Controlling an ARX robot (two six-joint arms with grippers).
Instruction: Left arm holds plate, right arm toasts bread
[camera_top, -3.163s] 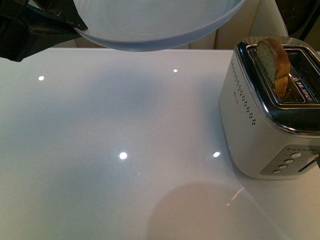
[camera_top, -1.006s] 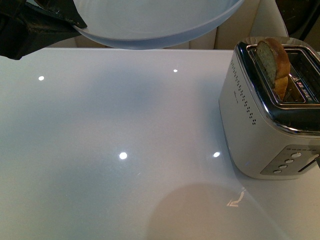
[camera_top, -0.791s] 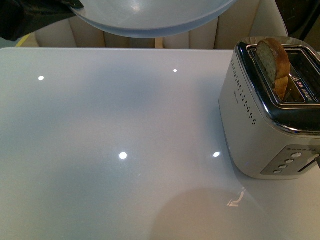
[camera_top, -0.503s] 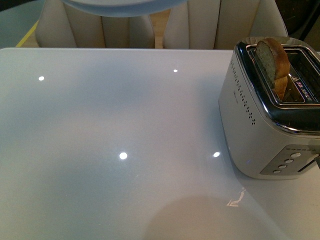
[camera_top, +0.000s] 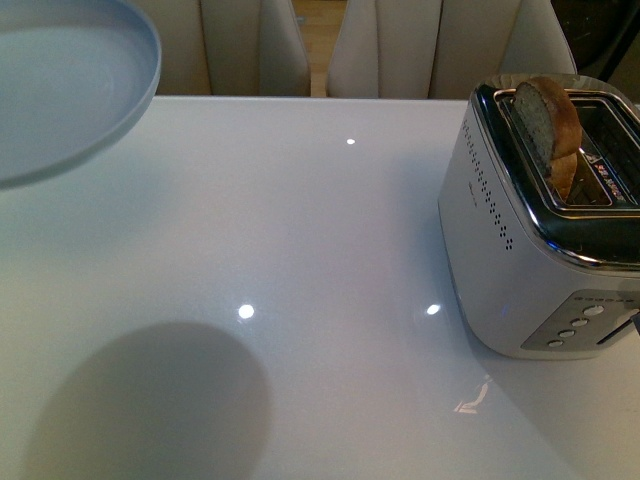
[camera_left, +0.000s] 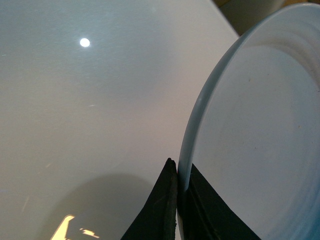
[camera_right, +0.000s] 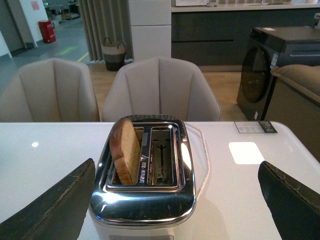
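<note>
The pale blue plate (camera_top: 60, 85) hangs in the air at the far left of the front view, above the white table. In the left wrist view my left gripper (camera_left: 178, 200) is shut on the plate's rim (camera_left: 200, 107), one dark finger on each side. The bread (camera_top: 548, 125) stands upright in one slot of the silver toaster (camera_top: 520, 260) at the right, its top sticking out. In the right wrist view my right gripper (camera_right: 177, 205) is open and empty, fingers wide apart on either side of the toaster (camera_right: 145, 200), with the bread (camera_right: 125, 150) in one slot.
The glossy white table (camera_top: 300, 250) carries the plate's shadow at the front left. Beige chairs (camera_top: 440, 45) stand behind its far edge. The toaster's other slot (camera_right: 162, 160) is empty. A dark cabinet (camera_right: 285, 65) stands on the floor beyond the table.
The plate has moved from the top centre of the front view up and then to the far left. Its shadow has shifted to the front left. The bread and toaster have not moved.
</note>
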